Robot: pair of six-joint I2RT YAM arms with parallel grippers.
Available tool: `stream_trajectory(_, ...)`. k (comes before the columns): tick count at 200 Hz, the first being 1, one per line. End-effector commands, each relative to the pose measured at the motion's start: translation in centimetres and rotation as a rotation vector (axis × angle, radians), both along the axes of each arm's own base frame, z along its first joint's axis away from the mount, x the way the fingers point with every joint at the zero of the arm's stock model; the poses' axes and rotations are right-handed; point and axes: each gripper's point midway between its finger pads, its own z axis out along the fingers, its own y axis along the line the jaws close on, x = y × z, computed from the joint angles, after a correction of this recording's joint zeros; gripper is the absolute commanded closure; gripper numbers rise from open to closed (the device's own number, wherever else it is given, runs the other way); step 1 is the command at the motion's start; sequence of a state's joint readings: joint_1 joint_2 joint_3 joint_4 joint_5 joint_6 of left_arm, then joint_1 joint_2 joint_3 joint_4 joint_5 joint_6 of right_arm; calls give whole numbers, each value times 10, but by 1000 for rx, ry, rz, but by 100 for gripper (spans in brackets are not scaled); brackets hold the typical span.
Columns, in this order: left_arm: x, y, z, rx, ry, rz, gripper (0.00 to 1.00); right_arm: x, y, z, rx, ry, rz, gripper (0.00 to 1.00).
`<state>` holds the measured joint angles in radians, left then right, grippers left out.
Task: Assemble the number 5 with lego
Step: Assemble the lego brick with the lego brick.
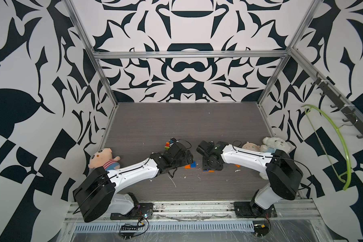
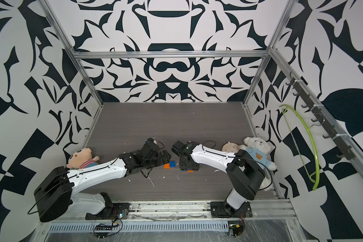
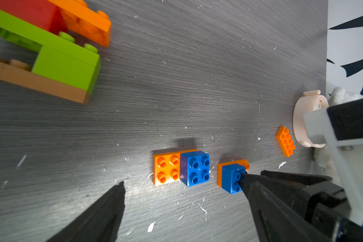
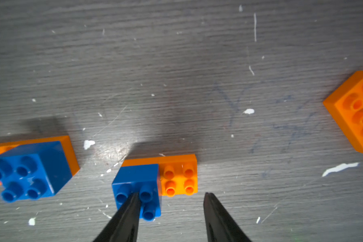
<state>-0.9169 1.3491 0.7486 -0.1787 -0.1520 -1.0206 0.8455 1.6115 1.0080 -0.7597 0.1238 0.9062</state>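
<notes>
Bright, even light fills both top views, edges bowed; in wrist views glare pools on the grey wood-grain worktop (image 4: 176,62), and a close lime green plastic brick (image 3: 65,67) blurs

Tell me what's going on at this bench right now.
Brick building is under way on the table. The right gripper points down at an orange-and-blue pair, jaws apart, one tip over its blue block, apparently gripping nothing. The left gripper is wide open and empty by a second orange-and-blue pair. A loose orange brick and a green, red and orange clump lie apart. No 5 has taken shape yet.
</notes>
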Motion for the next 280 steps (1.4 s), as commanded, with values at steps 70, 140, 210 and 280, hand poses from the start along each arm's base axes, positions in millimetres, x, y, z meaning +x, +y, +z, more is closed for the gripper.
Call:
stream_trajectory(70, 2, -11, 7, -15, -8, -23, 1, -24, -30, -31, -122, 100, -19, 47)
stream_trajectory(140, 1, -7, 3, -5, -2, -14, 1, -42, -47, -50, -161, 148, -32, 48)
stream_trajectory(210, 4, -12, 13, -15, -22, -28, 1, 3, -13, 17, -17, -53, -17, 44)
stream_trajectory(280, 8, -19, 20, -27, -34, -44, 1, 20, -25, 48, 63, -133, -77, 31)
